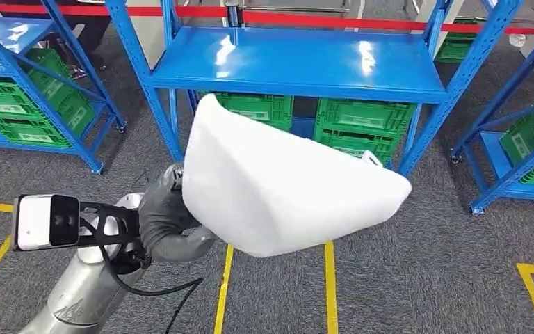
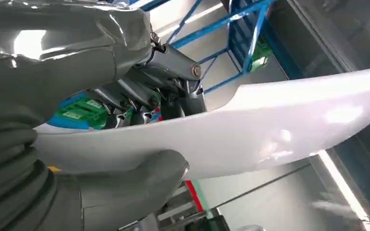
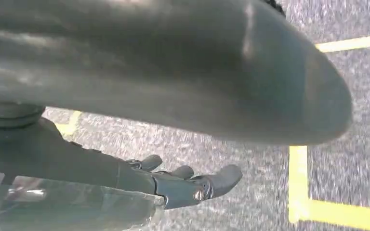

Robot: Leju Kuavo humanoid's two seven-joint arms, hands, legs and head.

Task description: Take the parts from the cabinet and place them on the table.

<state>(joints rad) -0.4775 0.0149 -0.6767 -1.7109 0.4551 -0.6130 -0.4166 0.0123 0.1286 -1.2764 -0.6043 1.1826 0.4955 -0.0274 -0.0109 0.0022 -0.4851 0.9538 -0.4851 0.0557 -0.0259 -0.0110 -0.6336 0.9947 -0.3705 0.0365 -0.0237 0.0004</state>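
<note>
**White moulded part, carried at the left hand, before the blue rack**

Green ribbed crates (image 1: pixel 21 111) fill the low shelf of the rack at far left. Silver tubular left arm (image 1: pixel 76 292) rises from the lower left, a boxed wrist camera (image 1: pixel 45 221) strapped to it. Left hand (image 1: pixel 163 223), sleeved in grey ribbed cover, is clamped on the white part (image 1: pixel 278 191): thick thumb (image 2: pixel 139 180) beneath the near edge, dark fingers (image 2: pixel 144 98) over the top. Part is a smooth, glossy, curved shell, wide at the hand and tapering to a rounded tip at the right; it hangs clear above the floor, touching nothing else. Behind it, a glossy blue shelf (image 1: pixel 299 62) stands bare on slotted blue posts, more green crates (image 1: pixel 361 129) under it. Grey speckled carpet (image 1: pixel 424 278) with yellow tape lines (image 1: pixel 330 285) lies open ahead. Right hand (image 3: pixel 183 183) hangs over the carpet, fingers loosely apart, holding nothing.
</note>
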